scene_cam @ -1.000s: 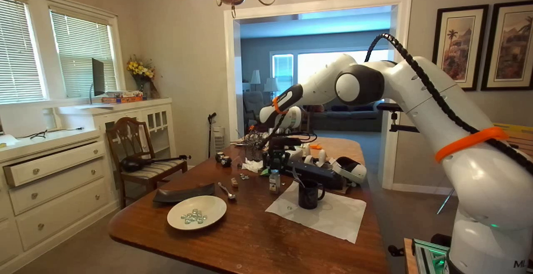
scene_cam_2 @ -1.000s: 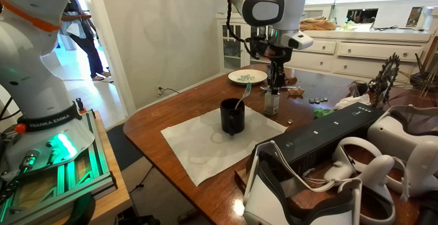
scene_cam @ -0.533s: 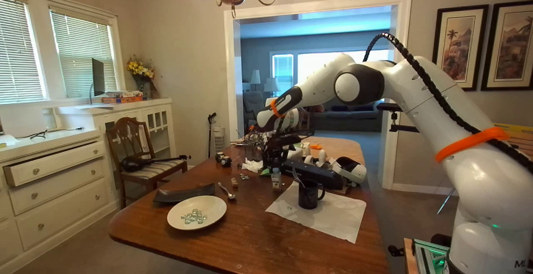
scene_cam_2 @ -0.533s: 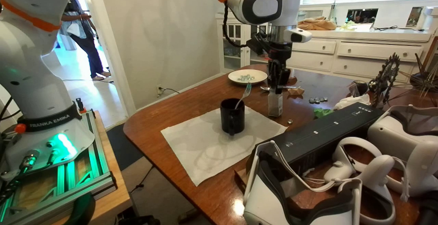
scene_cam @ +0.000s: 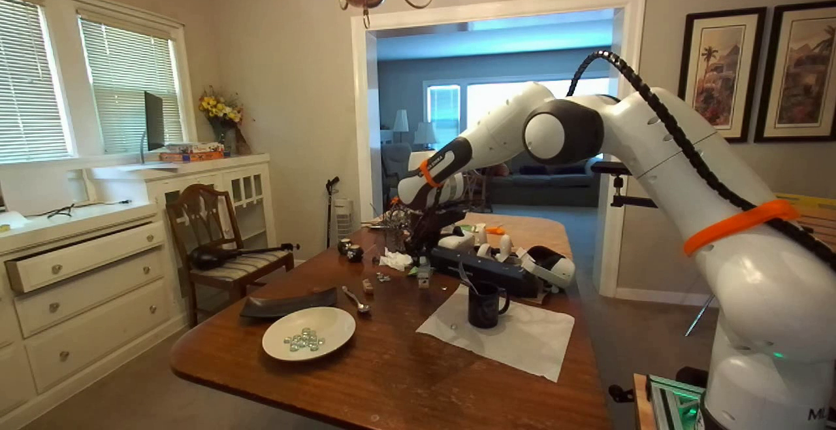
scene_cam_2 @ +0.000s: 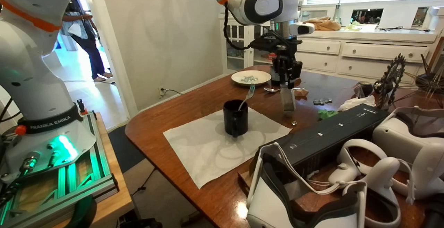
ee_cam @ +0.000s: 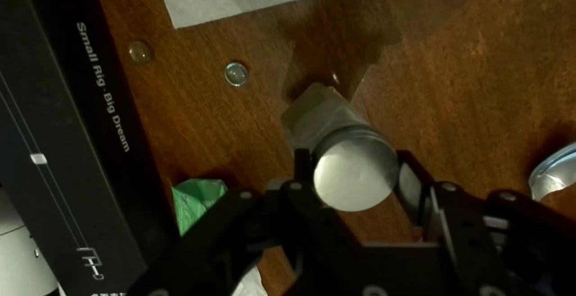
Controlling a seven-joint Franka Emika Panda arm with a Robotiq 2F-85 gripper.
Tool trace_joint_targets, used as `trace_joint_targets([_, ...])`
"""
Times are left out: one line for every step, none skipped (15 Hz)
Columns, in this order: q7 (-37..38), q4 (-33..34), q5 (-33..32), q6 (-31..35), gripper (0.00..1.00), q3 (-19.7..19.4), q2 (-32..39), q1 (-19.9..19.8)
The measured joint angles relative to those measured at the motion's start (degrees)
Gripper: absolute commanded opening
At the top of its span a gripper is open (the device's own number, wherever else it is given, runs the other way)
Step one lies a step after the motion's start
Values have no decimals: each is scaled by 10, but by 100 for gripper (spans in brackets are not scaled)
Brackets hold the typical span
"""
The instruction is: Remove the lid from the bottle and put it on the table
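Polished brown wood table (scene_cam: 405, 378): claw (ee_cam: 355, 170) pinches silver lid (ee_cam: 353, 183) from both sides; lid in place on top of translucent bottle (ee_cam: 321, 116).

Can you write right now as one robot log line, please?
tool: gripping lid | lid: on bottle, not yet on table | mug: on paper, fork inside
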Motion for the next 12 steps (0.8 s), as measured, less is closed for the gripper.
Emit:
trace_joint_targets([-6,0,0,4,23,1,0,0])
trace_joint_targets([-11,-1,0,8,23,3,0,0])
trace_joint_targets([-16,-1,0,10,23,4,0,0])
trace_joint_targets([-19,-1,0,11,23,5,0,0])
trace_joint_targets([-22,-1,0,11,23,6,0,0])
trace_joint_targets([-25,-2,0,11,23,7,0,-1])
trace_joint_targets([-27,-2,0,11,23,9,0,-2])
trace_joint_targets([-28,-2,1,11,23,11,0,-3])
trace_joint_targets([-28,-2,3,11,23,14,0,-4])
trace_joint_targets([-28,-2,6,11,23,18,0,-7])
trace_joint_targets([-28,-2,11,11,23,22,0,-9])
trace_joint_targets([-28,-2,19,10,23,27,0,-13])
